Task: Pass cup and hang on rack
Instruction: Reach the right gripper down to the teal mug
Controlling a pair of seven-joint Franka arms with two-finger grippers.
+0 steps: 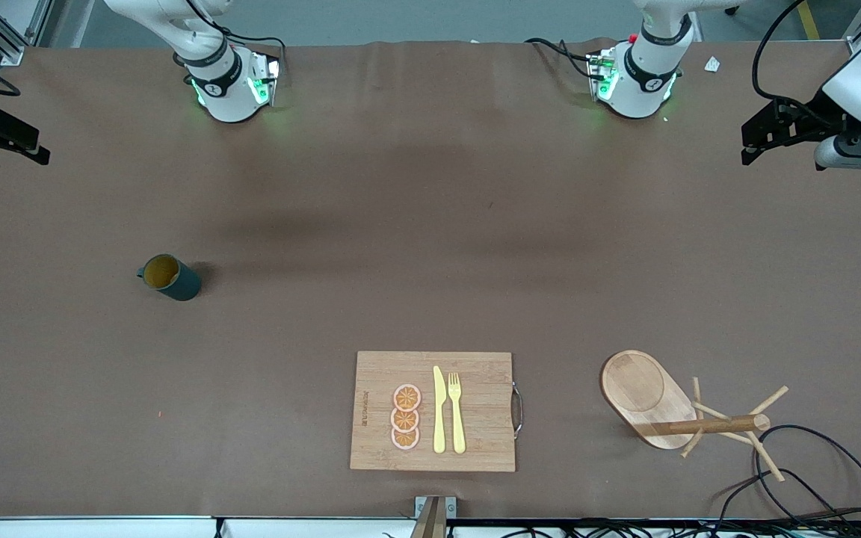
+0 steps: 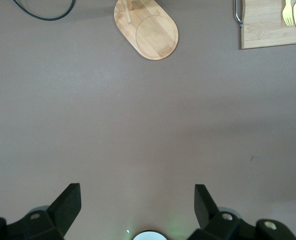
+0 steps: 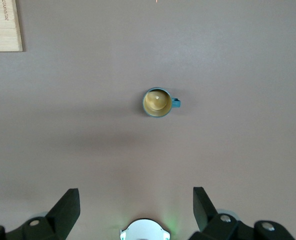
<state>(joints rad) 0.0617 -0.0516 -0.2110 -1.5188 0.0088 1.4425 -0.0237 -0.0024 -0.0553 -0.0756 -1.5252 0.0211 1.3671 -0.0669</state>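
Wooden cutting board between cup and rack; left hand, right hand spread, aloft.

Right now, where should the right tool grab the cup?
Judging by its pose, take the cup by its rim wall from straight above: it stands upright, mouth open, with clear table around it. Keep off the small side handle, needed for the rack pegs.

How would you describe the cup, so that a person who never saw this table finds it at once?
Start from the cutting board with the yellow knife and fork. Look toward the right arm's end of the table, farther from the front camera. The cup stands there alone: small, dark teal, yellowish-brown inside, with a small side handle.
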